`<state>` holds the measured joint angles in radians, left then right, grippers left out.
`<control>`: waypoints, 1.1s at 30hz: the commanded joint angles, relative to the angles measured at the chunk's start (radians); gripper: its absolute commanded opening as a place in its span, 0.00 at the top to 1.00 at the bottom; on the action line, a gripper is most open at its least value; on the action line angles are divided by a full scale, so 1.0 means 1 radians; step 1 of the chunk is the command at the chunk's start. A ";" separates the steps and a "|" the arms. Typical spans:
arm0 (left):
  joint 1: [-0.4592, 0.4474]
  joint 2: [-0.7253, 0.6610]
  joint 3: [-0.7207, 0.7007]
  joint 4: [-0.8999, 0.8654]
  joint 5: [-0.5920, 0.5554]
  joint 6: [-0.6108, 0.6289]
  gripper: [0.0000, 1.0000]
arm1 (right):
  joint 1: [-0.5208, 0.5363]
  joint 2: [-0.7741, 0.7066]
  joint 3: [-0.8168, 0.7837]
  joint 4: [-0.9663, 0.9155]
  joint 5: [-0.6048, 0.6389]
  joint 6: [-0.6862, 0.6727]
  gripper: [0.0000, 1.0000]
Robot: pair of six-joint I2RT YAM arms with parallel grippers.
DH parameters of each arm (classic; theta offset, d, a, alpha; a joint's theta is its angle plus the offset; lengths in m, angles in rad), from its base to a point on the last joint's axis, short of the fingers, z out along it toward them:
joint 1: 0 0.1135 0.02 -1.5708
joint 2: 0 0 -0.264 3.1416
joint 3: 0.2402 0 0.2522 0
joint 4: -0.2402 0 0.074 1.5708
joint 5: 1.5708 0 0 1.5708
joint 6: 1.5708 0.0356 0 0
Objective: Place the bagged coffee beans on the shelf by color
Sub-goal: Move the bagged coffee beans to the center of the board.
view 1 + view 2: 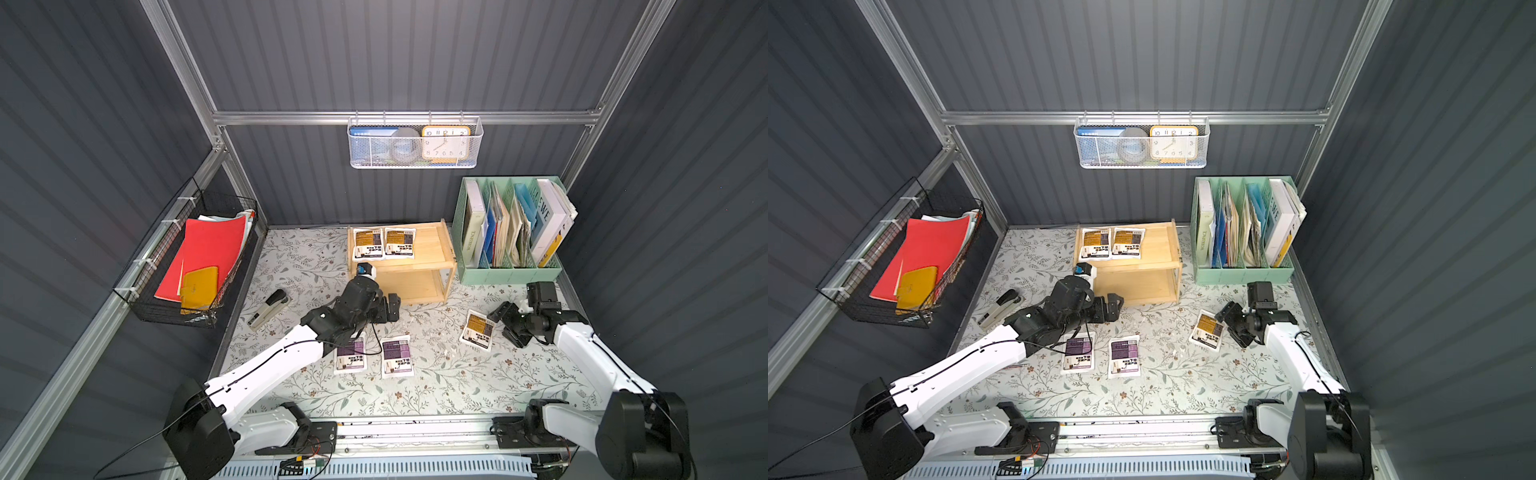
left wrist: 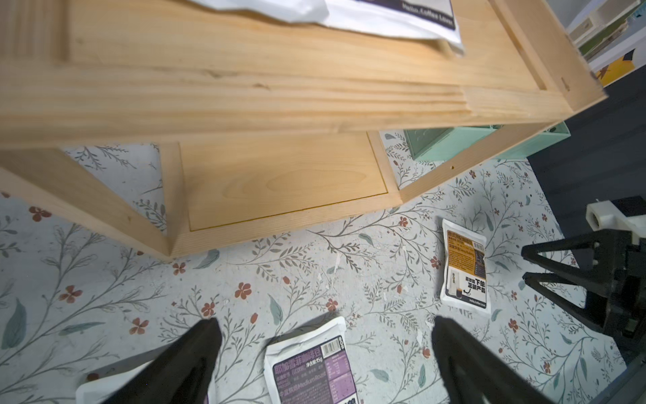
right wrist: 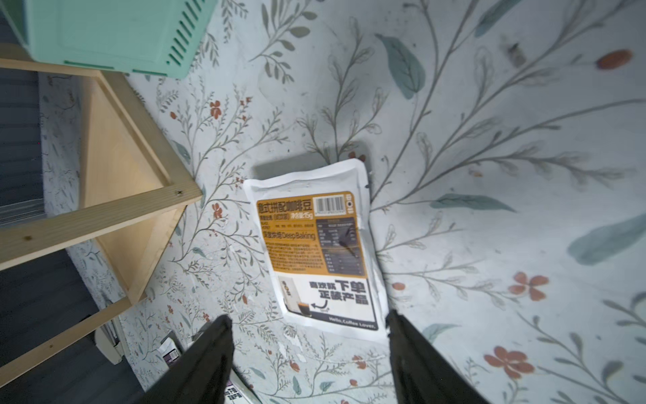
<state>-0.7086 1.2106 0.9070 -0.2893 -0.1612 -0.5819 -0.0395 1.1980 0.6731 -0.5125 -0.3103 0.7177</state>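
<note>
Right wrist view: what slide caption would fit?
Open right gripper facing an orange-label coffee pouch lying on the floral mat, wooden shelf nearby.

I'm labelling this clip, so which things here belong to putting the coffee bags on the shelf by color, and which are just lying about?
Belongs to the job: shelf; two orange-label bags on its top; orange-label bag on the table; two purple-label bags on the table.
Lying about: stapler; mint file organizer; black wire basket; white mesh basket.
</note>
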 commanded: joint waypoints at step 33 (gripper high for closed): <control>-0.079 0.084 -0.052 0.124 -0.003 -0.038 0.00 | 0.377 0.416 0.085 0.193 0.045 0.003 0.30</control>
<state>-0.7811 1.2755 0.8730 -0.1745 -0.1726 -0.6106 0.2836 1.5669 0.7815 -0.2916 -0.2874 0.6746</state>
